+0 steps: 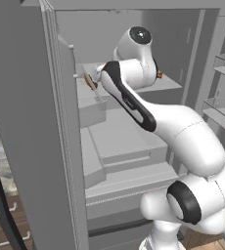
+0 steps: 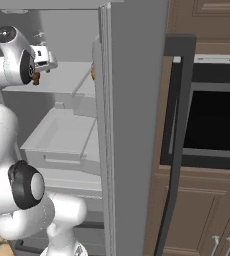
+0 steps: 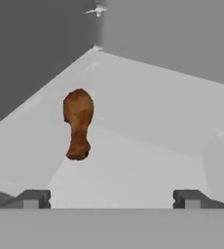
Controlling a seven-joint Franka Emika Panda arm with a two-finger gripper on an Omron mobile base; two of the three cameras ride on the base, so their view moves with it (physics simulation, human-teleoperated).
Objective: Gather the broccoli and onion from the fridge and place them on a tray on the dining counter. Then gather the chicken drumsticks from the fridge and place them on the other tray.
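The fridge (image 1: 21,122) stands open and my arm reaches in over an upper shelf (image 3: 148,112). In the hand view, one of the chicken drumsticks (image 3: 78,124), golden-brown with its plump end away from me, lies on the pale shelf ahead and to the left. My gripper (image 3: 111,198) is open, its fingertips (image 3: 33,198) spread wide and short of the drumstick, with nothing between them. From the left base view the drumstick (image 1: 90,81) peeks out beside my wrist. Broccoli, onion, trays and dining counter are out of view.
The fridge door (image 2: 132,125) stands close on the right, with a dark oven (image 2: 217,120) and wooden cabinets beyond it. Pale drawers (image 1: 124,141) sit below the shelf. A small orange bit (image 1: 159,74) shows behind my arm. Door bins (image 1: 222,110) hang at right.
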